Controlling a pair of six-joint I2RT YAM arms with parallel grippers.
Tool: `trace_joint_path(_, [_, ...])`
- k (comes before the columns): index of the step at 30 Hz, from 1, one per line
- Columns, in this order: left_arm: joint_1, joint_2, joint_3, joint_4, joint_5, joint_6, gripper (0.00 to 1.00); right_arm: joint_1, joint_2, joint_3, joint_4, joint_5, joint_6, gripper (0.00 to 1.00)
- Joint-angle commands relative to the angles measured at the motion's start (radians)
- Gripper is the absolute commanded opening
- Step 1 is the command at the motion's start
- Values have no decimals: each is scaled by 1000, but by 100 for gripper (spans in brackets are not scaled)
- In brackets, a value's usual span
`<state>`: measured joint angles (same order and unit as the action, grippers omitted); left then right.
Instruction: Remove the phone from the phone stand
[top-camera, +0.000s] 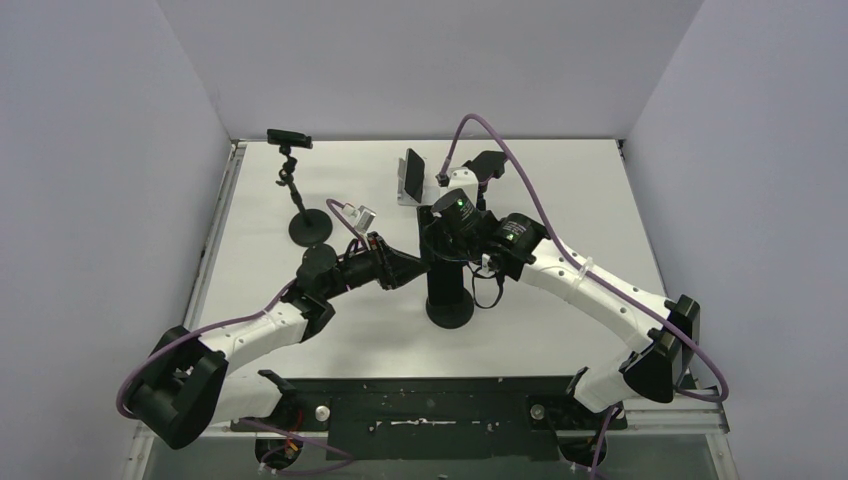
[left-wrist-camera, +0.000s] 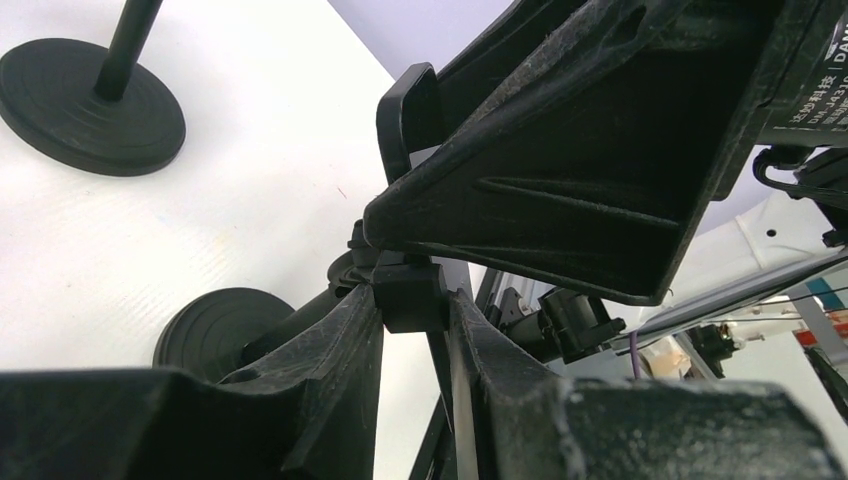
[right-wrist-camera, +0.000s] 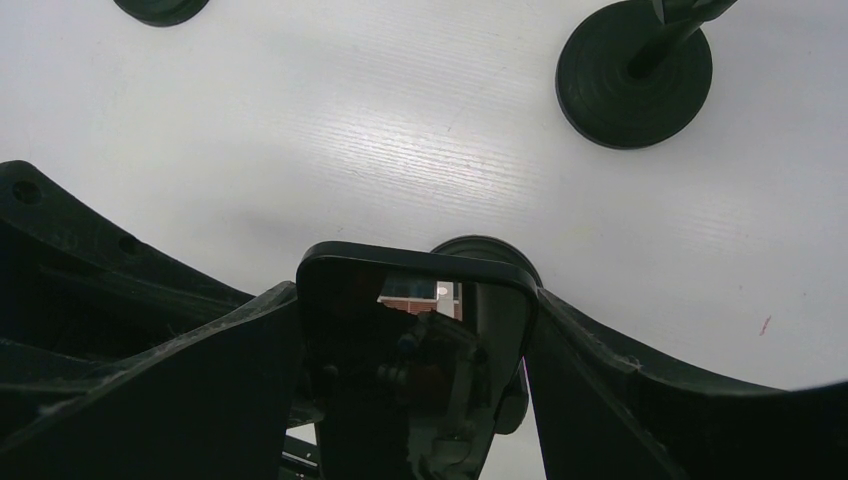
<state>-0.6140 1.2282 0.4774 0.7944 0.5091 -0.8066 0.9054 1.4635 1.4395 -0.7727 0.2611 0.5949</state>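
Note:
The phone (right-wrist-camera: 415, 370), black with a glossy screen, stands between the fingers of my right gripper (right-wrist-camera: 415, 295), which press on both its long edges. Its stand is the black pole on a round base (top-camera: 450, 305) in the middle of the table; part of that base (right-wrist-camera: 487, 250) shows just behind the phone. My left gripper (left-wrist-camera: 412, 300) is shut on a small black block at the stand's neck, with the base (left-wrist-camera: 215, 330) below it. From above, the left gripper (top-camera: 415, 262) holds the pole from the left and the right gripper (top-camera: 437, 222) covers the phone on top.
A second stand (top-camera: 310, 228) at the back left carries another phone (top-camera: 288, 137). A further phone on a holder (top-camera: 410, 178) stands at the back centre, beside a dark device (top-camera: 490, 165). Walls enclose the table on three sides.

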Motion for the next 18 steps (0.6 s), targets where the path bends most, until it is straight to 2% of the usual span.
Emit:
trace_joint_path(1, [-3, 7, -4, 107, 5, -16, 5, 10, -40, -20, -1, 23, -10, 35])
trace_joint_path(5, [-3, 20, -20, 155, -10, -49, 0, 10, -49, -36, 9, 20, -9, 26])
trace_joint_path(7, [-3, 21, -31, 166, -38, -63, 0, 10, -52, -42, 11, 24, -9, 16])
trace_joint_path(9, [-4, 17, -43, 164, -80, -70, 0, 9, -55, -50, 11, 37, -5, 0])
trace_joint_path(18, [-3, -65, -71, 18, -226, -14, 0, -1, -87, -89, 6, 81, 20, 0])
